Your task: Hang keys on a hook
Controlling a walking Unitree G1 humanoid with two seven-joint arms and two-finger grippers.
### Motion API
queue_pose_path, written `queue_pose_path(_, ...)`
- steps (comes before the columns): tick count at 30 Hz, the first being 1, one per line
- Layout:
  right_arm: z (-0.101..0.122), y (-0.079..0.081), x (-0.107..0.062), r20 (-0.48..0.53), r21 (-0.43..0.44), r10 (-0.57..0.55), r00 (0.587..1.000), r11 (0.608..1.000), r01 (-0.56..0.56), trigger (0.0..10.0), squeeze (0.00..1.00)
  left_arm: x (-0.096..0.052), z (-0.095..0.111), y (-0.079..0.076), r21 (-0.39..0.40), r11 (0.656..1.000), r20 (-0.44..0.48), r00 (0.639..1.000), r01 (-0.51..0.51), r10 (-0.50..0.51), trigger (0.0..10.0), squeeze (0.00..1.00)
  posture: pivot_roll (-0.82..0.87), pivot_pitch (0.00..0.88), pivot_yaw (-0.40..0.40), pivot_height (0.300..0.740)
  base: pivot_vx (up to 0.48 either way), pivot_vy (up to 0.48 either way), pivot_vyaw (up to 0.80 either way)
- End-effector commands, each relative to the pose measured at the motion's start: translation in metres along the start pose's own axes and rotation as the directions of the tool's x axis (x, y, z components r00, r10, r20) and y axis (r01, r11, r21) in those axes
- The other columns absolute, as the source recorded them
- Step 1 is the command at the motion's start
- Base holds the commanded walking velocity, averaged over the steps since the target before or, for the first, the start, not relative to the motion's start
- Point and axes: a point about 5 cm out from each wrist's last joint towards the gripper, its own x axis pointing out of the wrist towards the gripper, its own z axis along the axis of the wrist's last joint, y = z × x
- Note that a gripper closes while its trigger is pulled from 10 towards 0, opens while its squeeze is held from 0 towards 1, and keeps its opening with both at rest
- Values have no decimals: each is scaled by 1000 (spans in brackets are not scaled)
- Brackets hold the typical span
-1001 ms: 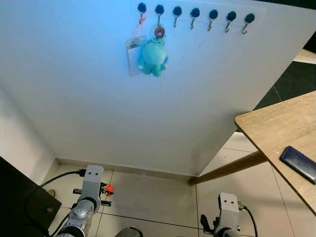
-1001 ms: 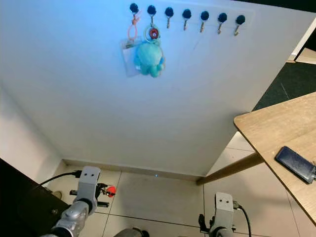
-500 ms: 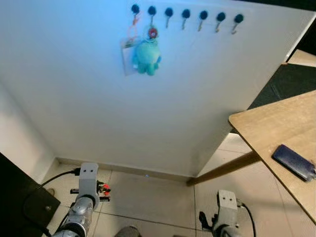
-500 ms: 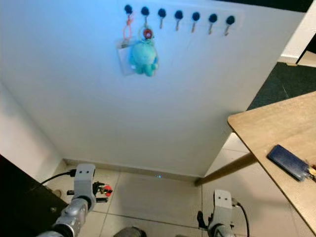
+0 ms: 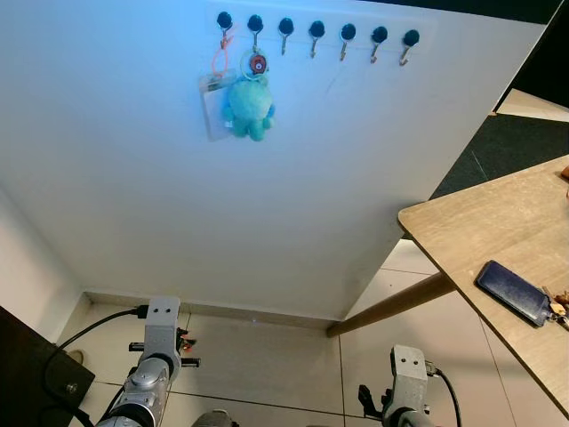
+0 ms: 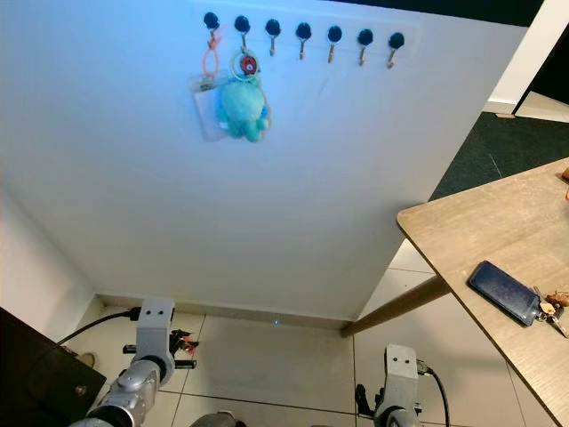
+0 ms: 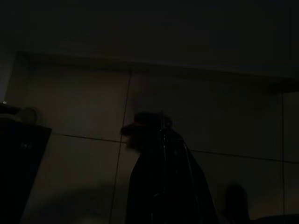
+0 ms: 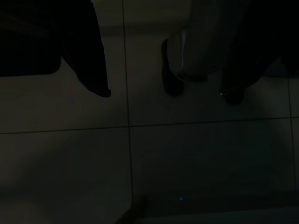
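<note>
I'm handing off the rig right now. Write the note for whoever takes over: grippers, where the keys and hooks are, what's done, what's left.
Left gripper and right gripper: both arms hang low over the tiled floor, the left closed on the keys, the right open and empty.
Keys: one set in the left gripper, others lying on the wooden table to the robot's right, beside the dark phone.
Hook row: high on the white wall. A card holder and a teal plush hang from the two leftmost hooks; the other five are free.
Done: keys picked up with the left gripper.
Left: carry the held keys to the hooks and hang them on a free hook.
</note>
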Motion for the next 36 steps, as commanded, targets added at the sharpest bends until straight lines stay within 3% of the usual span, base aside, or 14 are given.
queue_pose_path(1, -3, 0, -1, -14, 3, -2, 1000, 1000, 2, 10000, 0, -1, -4, -1, 12, 1000, -13, 1000, 14, -13, 10000, 0, 102, 51, -64, 740, 0, 0, 0)
queue_pose_path(10, -2, 1, 0, -11, 4, -3, 1000, 1000, 3, 10000, 0, -1, -2, -1, 27, 999, -2, 1000, 20, -20, 10000, 0, 105, 50, -61, 740, 0, 340, 0)
queue_pose_path(23, -1, 4, 1, -9, 8, 3, 1000, 1000, -3, 10000, 0, 0, 7, -7, 85, 993, 53, 995, 81, -86, 10000, 0, 104, 54, -56, 740, 0, 0, 0)
queue_pose_path(31, -5, 2, -1, -17, 7, -1, 1000, 1000, 1, 10000, 0, -1, 6, -7, 82, 993, 65, 994, 84, -89, 10000, 0, 105, 60, -58, 740, 0, -480, 0)
queue_pose_path(36, -5, 0, -1, -12, 8, -11, 1000, 1000, 11, 10000, 0, -1, 10, -3, 91, 995, 88, 995, 43, -51, 10000, 0, 101, 64, -46, 740, 0, 0, 0)
